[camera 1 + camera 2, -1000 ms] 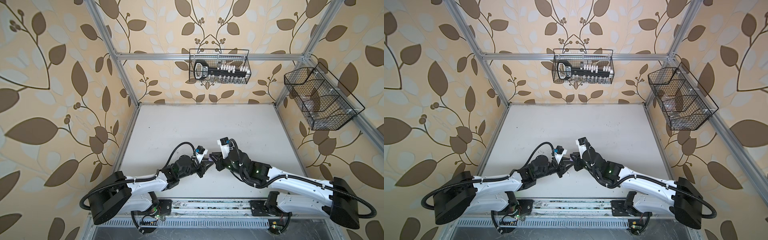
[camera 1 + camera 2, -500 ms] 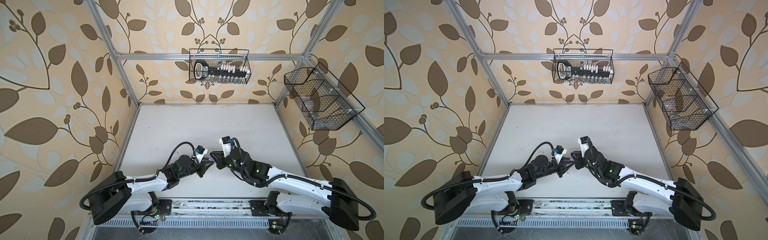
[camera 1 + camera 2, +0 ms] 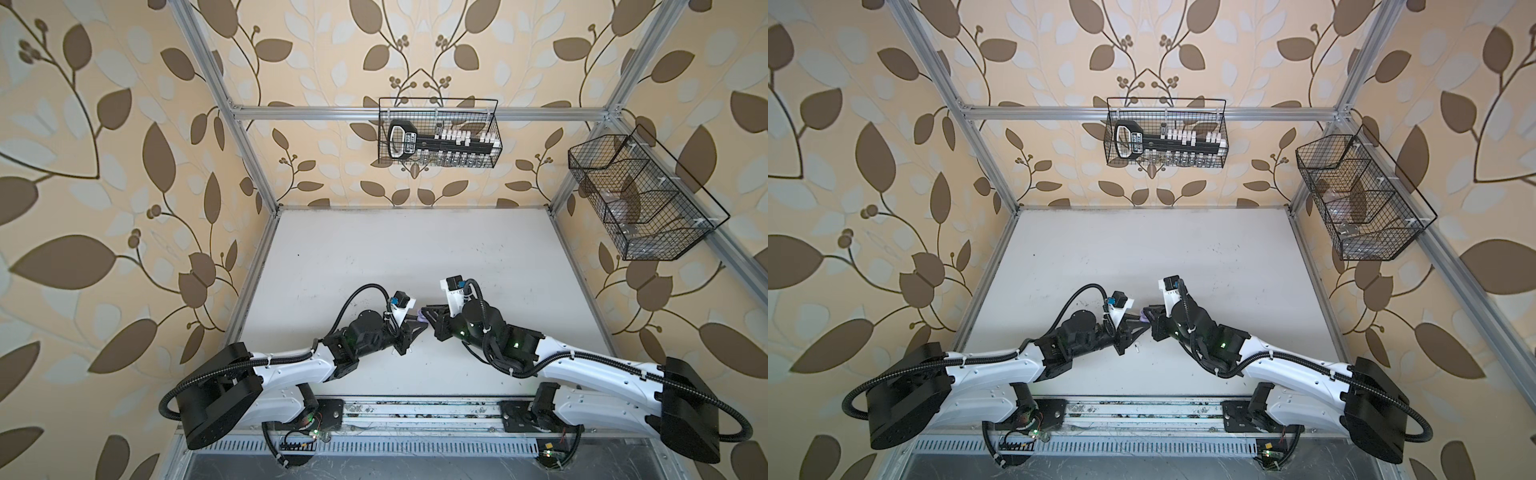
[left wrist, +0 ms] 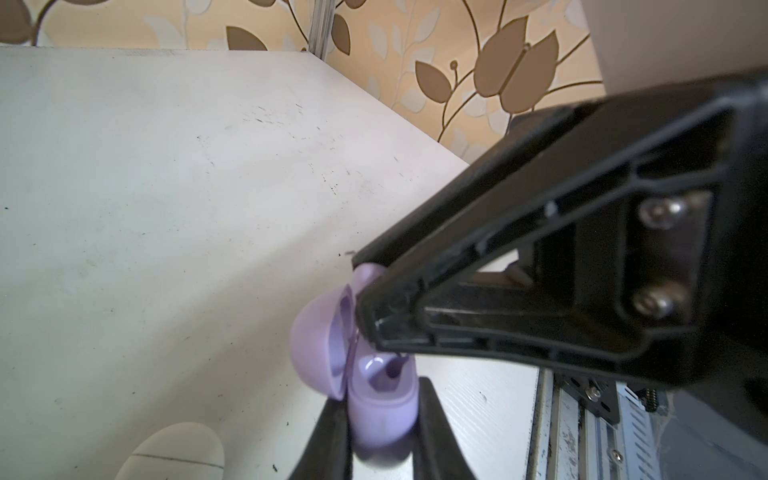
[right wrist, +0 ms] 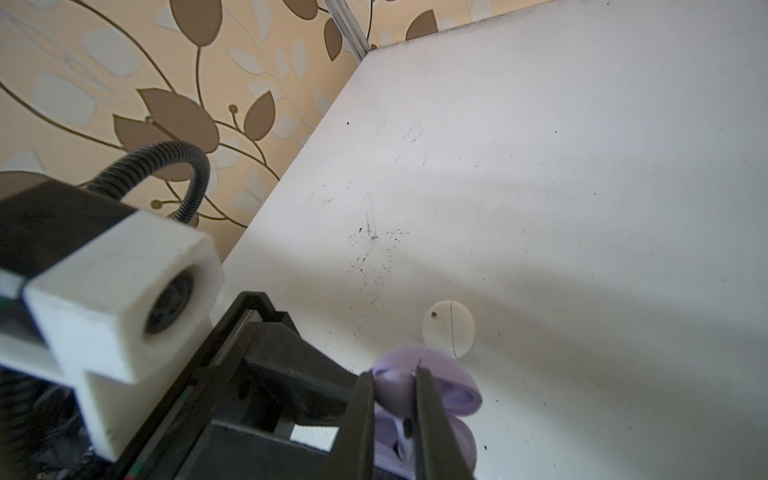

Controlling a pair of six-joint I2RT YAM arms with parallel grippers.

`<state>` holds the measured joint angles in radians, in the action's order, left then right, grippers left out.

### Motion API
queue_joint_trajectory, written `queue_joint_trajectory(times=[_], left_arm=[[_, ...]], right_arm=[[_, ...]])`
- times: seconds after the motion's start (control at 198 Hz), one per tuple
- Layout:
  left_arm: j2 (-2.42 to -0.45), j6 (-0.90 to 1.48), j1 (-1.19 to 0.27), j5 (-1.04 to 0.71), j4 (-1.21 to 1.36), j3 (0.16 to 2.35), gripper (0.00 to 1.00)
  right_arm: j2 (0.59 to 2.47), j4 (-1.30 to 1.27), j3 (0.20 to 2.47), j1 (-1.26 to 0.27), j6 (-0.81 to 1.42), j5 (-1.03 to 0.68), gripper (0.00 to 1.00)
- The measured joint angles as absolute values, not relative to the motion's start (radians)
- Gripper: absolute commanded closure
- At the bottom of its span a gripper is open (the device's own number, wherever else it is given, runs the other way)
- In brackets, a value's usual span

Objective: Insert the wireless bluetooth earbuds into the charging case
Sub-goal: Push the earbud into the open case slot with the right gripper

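Observation:
An open lilac charging case [image 4: 386,411] is clamped by its base in my left gripper [image 4: 380,399], with the lid [image 4: 316,345] swung out to one side. My right gripper [image 5: 394,374] is shut on a lilac earbud [image 5: 392,390], whose round head sits between the fingers just above the case's open base [image 5: 457,444]. In the left wrist view the earbud [image 4: 365,276] shows between the right fingertips at the case's rim. In both top views the two grippers meet tip to tip near the table's front middle, with a speck of lilac [image 3: 422,320] [image 3: 1144,319] between them.
A closed round white case [image 5: 449,328] [image 4: 174,453] lies on the white table [image 3: 395,257] just beyond the lilac one. A tiny white piece [image 3: 409,351] [image 3: 1137,346] lies under the left gripper. Wire baskets hang on the back wall [image 3: 438,133] and right wall [image 3: 640,199].
My right gripper has shifted slightly to the right with the earbud. The left gripper holds the case where it was. Both grips are unchanged.

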<state>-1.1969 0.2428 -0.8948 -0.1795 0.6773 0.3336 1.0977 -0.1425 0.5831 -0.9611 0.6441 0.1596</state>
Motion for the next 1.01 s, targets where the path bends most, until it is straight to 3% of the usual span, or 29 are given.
queue_joint_trajectory(times=[1.008], left_arm=[[-1.188, 0.242, -0.889, -0.181, 0.677, 0.333, 0.96]], right_arm=[[1.097, -0.190, 0.543, -0.969, 0.676, 0.127, 0.84]])
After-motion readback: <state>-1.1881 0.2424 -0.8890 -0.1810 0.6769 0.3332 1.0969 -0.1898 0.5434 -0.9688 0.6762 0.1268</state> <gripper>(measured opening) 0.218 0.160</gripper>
